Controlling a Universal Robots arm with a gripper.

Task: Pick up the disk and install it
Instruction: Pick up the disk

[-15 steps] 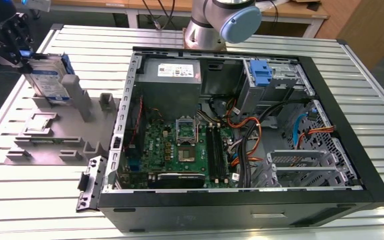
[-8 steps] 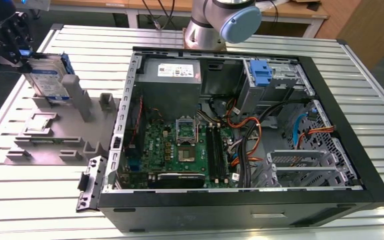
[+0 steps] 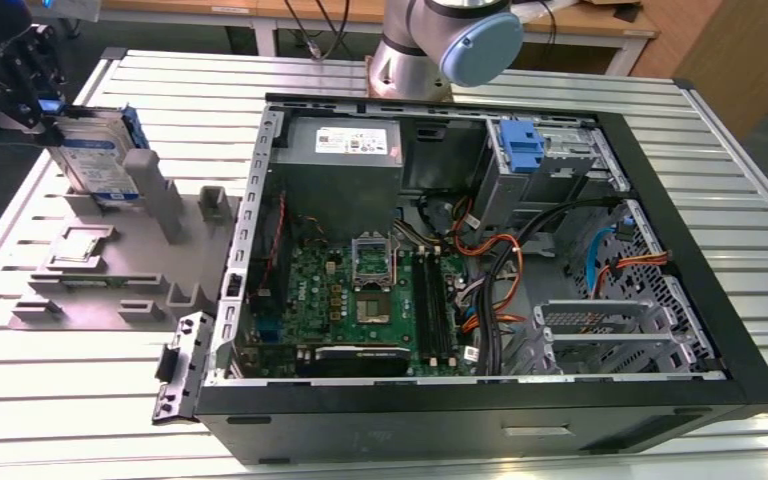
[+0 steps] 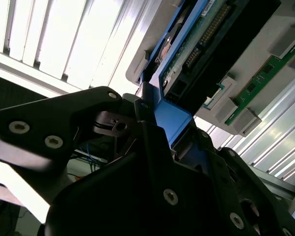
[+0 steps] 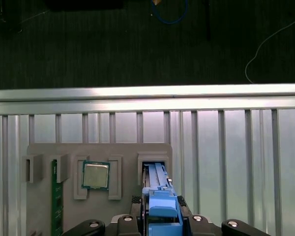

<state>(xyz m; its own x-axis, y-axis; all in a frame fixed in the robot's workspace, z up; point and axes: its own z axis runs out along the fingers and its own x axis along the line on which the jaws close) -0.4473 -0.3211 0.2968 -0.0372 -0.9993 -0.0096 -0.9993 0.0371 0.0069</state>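
Your black gripper (image 3: 45, 106) is clamped on the blue-railed silver-grey rectangular disk (image 3: 99, 165). The disk stands upright in the grey plastic fixture (image 3: 91, 272) slot, beside the open black PC case (image 3: 491, 425).

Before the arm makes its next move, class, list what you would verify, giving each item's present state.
1. Hand closed on the blue rail of the disk: ok.
2. Disk standing upright at the grey fixture: ok.
3. Disk lifted clear of the fixture slot: not yet.
4. Computer case open on its upper side: ok.
5. Drive cage has a free bay: cannot tell.
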